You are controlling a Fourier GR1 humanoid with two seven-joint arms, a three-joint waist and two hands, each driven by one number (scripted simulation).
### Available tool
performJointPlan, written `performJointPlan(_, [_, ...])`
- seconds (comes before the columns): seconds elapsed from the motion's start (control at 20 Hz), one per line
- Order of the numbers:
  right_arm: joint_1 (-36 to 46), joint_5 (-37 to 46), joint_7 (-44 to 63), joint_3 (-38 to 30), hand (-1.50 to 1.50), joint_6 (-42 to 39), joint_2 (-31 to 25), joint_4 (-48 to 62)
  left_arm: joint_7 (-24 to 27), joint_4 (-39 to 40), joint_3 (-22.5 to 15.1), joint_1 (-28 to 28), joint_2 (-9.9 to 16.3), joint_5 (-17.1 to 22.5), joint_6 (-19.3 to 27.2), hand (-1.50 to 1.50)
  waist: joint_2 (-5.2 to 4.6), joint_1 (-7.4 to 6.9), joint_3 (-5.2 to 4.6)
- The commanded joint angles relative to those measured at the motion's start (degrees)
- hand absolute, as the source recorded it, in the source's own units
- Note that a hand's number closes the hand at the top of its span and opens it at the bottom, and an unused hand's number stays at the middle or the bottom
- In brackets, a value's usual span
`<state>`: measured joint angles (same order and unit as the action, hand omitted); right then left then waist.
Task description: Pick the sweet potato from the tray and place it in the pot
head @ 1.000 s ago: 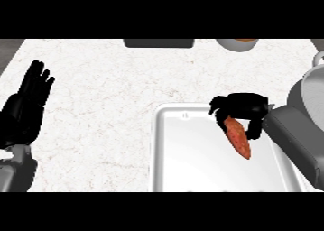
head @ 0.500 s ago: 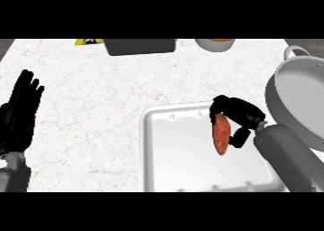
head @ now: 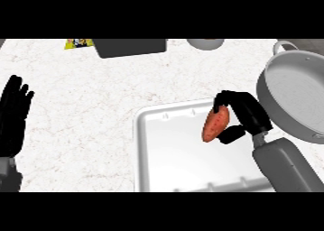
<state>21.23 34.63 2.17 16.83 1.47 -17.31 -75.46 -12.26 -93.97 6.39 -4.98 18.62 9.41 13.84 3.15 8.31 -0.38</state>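
A view from above is showing a white speckled stone table (head: pixel 91 113) with a shallow white rectangular tray (head: pixel 171 158) lying near its front edge. The robot's black right hand (head: pixel 247 118) is curling its fingers (head: pixel 232 98) and thumb around an orange, elongated sweet potato (head: pixel 215 125), pinching it between fingers at the top and thumb at the lower end. The sweet potato is sitting just right of the tray's upper middle, over the tray's inside; whether it is touching the tray floor cannot be told. Its long axis is running nearly upright in the view, leaning slightly to the right at the top. A wide round grey metal pot (head: pixel 301 101) with a loop handle is standing just to the right of the hand, beside the tray, so the right hand is by far the nearer one and the carry would likely go rightwards over the pot's rim. The black left hand (head: pixel 10 119) is resting at the left edge, fingers straight and pointing up.
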Motion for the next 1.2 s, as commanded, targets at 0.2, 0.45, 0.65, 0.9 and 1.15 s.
performJointPlan(0.2, [-7.4, 2.8, 18.2, -7.6, 1.5, 7.7, -2.0, -28.2, 0.6, -1.2, -0.1, -0.4, 0.0, 0.1, -0.5, 0.0, -1.15, -1.59, 0.17])
performJointPlan(0.45, [-13.4, 1.8, 27.2, -17.4, 1.5, 2.6, -10.0, -45.5, 1.8, -1.2, -2.4, -0.5, -2.1, -0.4, -1.2, 0.0, -2.19, -4.13, 0.27])
performJointPlan(0.65, [-20.3, -3.5, 31.5, -25.0, 1.5, -0.7, -10.6, -53.7, -1.0, 0.5, -2.5, -5.3, -0.7, -0.6, -2.2, 0.0, -2.9, -6.46, 0.38])
performJointPlan(0.9, [-22.5, -11.9, 27.0, -36.2, 1.5, -3.7, -11.4, -50.8, -3.6, -1.9, -1.6, -6.0, -0.6, 0.8, -4.1, 0.0, -3.02, -7.7, 0.4])
performJointPlan(1.15, [-16.6, -12.5, 21.2, -39.9, 1.5, -2.7, -11.8, -37.0, -3.9, -2.4, -3.5, -7.3, -3.4, -2.5, -1.9, 0.0, -3.14, -8.28, 0.4])
